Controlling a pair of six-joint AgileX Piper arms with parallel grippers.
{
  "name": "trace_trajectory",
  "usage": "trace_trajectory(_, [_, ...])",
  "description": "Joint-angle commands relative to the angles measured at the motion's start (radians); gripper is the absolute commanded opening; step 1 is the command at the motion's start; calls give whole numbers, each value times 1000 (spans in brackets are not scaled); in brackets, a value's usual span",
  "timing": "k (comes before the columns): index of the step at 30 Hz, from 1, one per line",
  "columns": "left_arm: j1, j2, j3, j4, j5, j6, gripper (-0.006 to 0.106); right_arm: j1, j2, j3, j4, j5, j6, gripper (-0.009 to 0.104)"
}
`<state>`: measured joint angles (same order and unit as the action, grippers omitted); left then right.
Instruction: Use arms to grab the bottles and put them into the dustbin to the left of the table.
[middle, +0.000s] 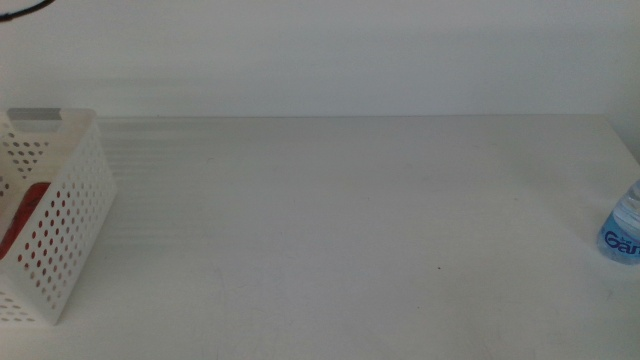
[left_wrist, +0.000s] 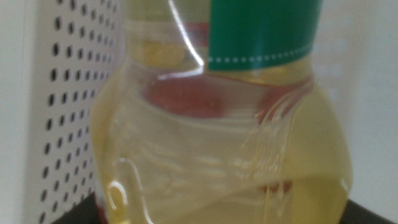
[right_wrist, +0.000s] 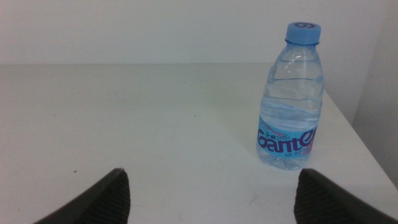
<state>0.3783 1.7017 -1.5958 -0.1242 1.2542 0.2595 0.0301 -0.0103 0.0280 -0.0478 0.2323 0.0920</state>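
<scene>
1. Table (middle: 350, 220): big plain white top, fills most of middle view; neither arm shows in that view.
2. Dustbin (middle: 70, 200): white perforated basket w/ handle slot, stands at table's left edge in middle view. Red shape shows through its holes, low inside; looks like the red can (middle: 22, 222), but too hidden to be sure. In left wrist view the bin's holed wall (left_wrist: 68, 106) sits right behind the yellow bottle.
3. Yellow-liquid bottle (left_wrist: 224, 155): clear, green neck band, fills nearly the whole left wrist view, very close to cam, blurred. Red patch seen through the liquid. Can't tell from this view whether it's over the bin or beside it; not visible in middle view.
4. Water bottle (right_wrist: 291, 99): clear, blue cap, blue "Ganten" label, upright on table near its right edge & far corner; in middle view only a sliver (middle: 624, 222) at the right border. Well apart from the bin.
5. Right gripper (right_wrist: 211, 196): low over table, jaws spread wide, nothing between them; water bottle ahead, apart from both jaws, nearer one of them.
6. Left gripper: only dark slivers at frame corners beside the yellow bottle; fingers are closed on it.
</scene>
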Motion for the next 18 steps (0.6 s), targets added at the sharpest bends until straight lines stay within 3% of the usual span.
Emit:
trace_trajectory(1, [23, -42, -47, -50, -18, 23, -5, -7, -27, -7, -10, -70, -11, 75])
trace_trajectory(11, [25, 63, -47, -78, -18, 56, -5, -7, -27, -7, -10, -70, -11, 75])
trace_trajectory(18, [24, 124, -47, -43, -23, 56, -5, -7, -27, -7, -10, -70, -11, 75])
